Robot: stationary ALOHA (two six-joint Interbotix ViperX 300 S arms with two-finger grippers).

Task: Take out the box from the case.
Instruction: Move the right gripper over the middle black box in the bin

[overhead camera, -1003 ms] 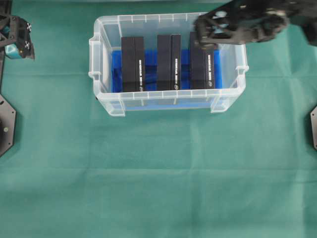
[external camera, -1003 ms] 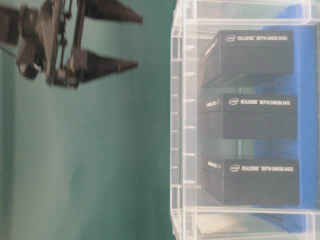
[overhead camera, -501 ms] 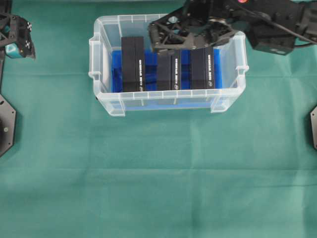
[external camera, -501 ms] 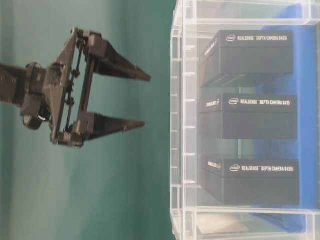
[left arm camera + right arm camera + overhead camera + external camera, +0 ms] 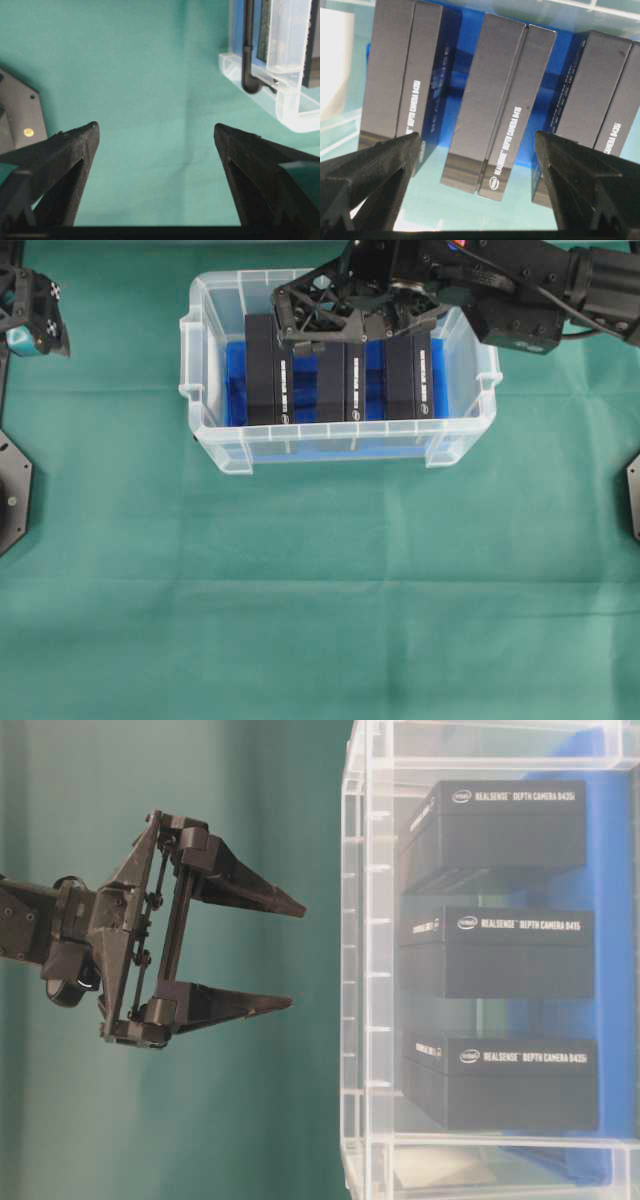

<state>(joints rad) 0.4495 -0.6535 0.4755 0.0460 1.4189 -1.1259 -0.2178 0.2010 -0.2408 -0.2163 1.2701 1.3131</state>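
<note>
The case (image 5: 340, 452) is a clear plastic bin with a blue floor, standing at the back middle of the green cloth. Three black boxes stand in it side by side: left (image 5: 266, 380), middle (image 5: 343, 390) and right (image 5: 412, 380). My right gripper (image 5: 325, 335) hangs open above the case, over the middle box (image 5: 495, 100), with its fingers pointing down and apart from it. From table level, the right gripper (image 5: 298, 956) is outside the case rim (image 5: 360, 1020). My left gripper (image 5: 155, 126) is open and empty over bare cloth, left of the case corner (image 5: 295, 115).
Green cloth (image 5: 320, 590) covers the table. The arm bases sit at the left edge (image 5: 12, 490) and the right edge (image 5: 633, 495). The right arm (image 5: 520, 290) reaches across the case's back right corner.
My right gripper has swung left along the case, from above the right box to above the middle box. It stays open. The left gripper has not moved.
</note>
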